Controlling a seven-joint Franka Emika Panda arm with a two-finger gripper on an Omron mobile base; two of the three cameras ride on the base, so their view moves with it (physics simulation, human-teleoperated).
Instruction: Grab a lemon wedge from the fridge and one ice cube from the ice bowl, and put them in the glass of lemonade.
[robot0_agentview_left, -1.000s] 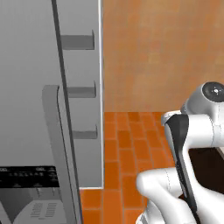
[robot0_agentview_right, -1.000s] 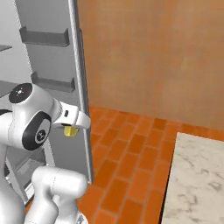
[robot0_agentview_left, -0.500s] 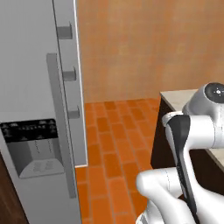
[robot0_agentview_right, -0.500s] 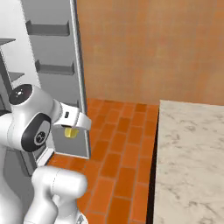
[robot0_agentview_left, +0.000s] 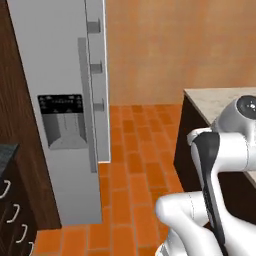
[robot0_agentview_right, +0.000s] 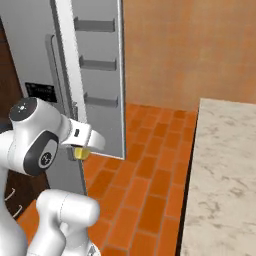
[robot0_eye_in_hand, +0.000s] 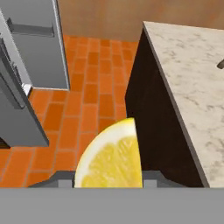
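step: carry leg. You have the lemon wedge out of the fridge and you are hauling it toward the counter; ice cube and glass are not yet dealt with.
gripper: the gripper is clamped on the lemon wedge, fingers partly closed around it. In the hand view the wedge sits right between the tips, cut face toward the camera, rind arcing up and left.
lemon wedge: held at the tool, showing as a small yellow bit under the white hand in the right base view. Nothing else touches it.
fridge: off to the tool's left and behind it, door hanging open with its shelf bins showing, dispenser panel on the other door.
counter: the marble counter top lies ahead and to the right of the tool, its dark side panel just beyond the wedge, brick floor below and to the left.
glass of lemonade: can't place it from here; a small dark shape at the counter's far right edge in the hand view is too cut off to name.
next move: you need to keep the grip firm, bring the tool up over the counter top, find the glass, centre the wedge above its mouth, then let go. Judgement only.
risk: small wedge, likely slippery; it could shift in the fingers if you swing hard.
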